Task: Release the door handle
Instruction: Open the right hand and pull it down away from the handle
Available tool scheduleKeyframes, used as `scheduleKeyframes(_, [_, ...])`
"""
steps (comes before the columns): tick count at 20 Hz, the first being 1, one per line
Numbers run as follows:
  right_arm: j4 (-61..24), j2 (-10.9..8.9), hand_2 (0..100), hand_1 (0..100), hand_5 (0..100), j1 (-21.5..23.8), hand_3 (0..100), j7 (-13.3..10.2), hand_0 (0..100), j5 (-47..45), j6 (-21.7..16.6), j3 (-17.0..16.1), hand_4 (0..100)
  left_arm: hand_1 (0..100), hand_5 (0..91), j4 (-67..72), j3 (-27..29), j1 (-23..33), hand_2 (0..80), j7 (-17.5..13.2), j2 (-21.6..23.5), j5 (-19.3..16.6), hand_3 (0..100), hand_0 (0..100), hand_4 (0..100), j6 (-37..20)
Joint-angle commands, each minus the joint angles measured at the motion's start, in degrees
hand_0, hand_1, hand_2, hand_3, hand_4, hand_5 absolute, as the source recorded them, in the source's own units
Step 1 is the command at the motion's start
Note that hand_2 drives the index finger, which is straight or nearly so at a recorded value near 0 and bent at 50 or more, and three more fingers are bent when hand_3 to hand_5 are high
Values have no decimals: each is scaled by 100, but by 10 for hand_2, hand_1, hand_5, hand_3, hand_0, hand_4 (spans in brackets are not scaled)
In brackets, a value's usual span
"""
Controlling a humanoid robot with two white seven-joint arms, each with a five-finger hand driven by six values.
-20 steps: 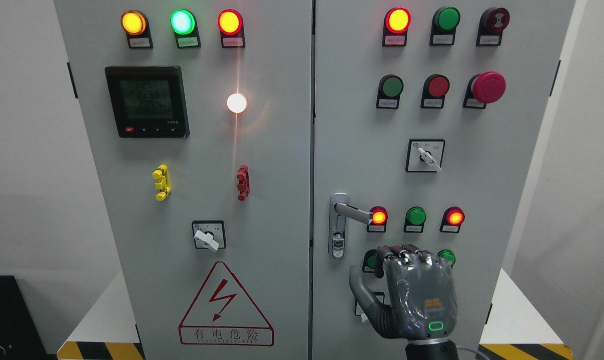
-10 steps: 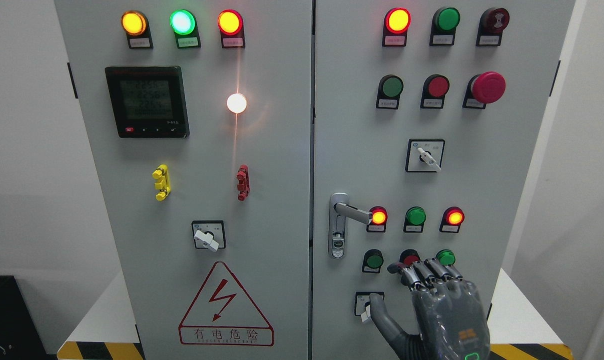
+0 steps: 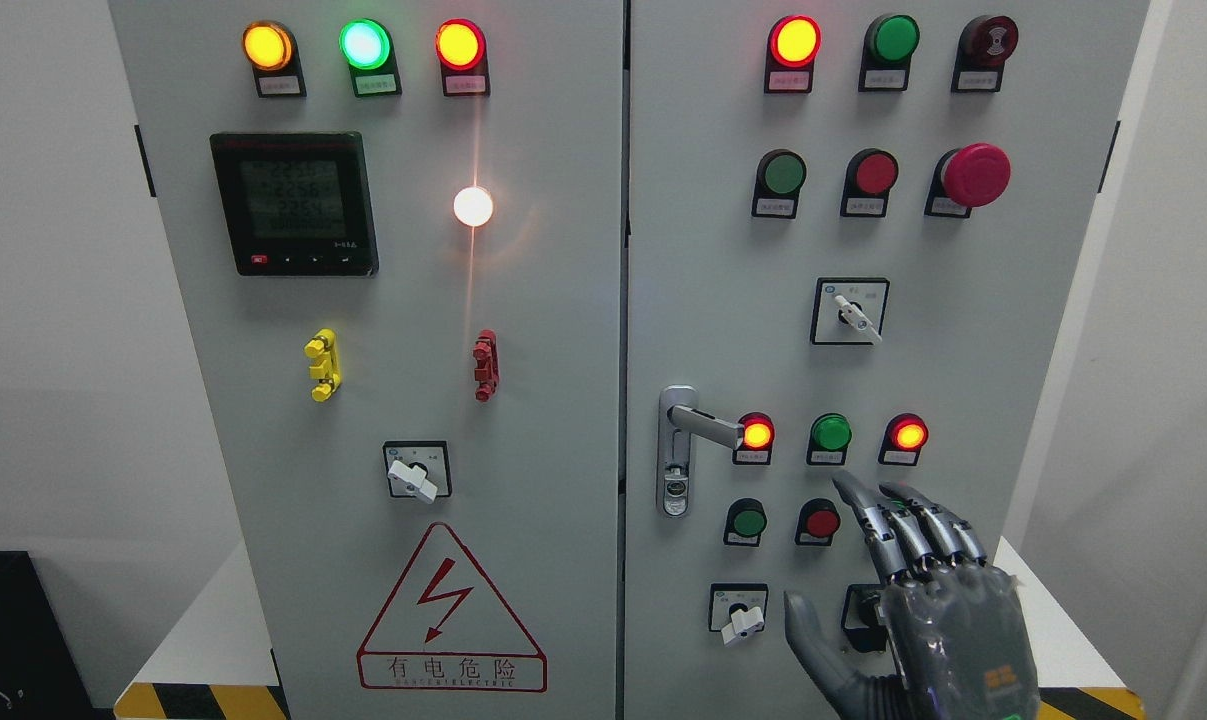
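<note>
The silver door handle (image 3: pixel 701 425) sits on the right cabinet door (image 3: pixel 713 250), its lever pointing right toward a lit red lamp (image 3: pixel 757 434); nothing touches it. My right hand (image 3: pixel 903 590) comes up from the bottom right, well below and to the right of the handle. Its fingers (image 3: pixel 888 525) are stretched out and its thumb is spread to the left, with nothing in its grasp. It covers part of the lower button row. The left arm is out of view.
Both grey cabinet doors carry lamps and push buttons, a red mushroom stop button (image 3: pixel 975 174), rotary switches (image 3: pixel 849 312) (image 3: pixel 415 472) (image 3: pixel 739 612), a black meter (image 3: pixel 295 203) and a red warning triangle (image 3: pixel 451 612). Yellow-black floor tape (image 3: pixel 203 700) marks the base.
My right hand has moved to the right, away from the handle. Its curled fingers have straightened out, uncovering the green and red buttons below the handle.
</note>
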Motion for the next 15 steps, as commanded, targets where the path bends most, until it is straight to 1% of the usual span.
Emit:
scheduleKeyframes(1, [-161,-17,0,174,0,-116,0,18,485,-266,-19,-278,0,556,0,0,0,53,0,0,6,0,0,120,0,-1])
scheduleKeyframes(15, [-196,0,0,186,0,-81,6,27,425,-266,-28,-234,0,556,0,0,0,53,0,0,-2,0,0,120,0,-1])
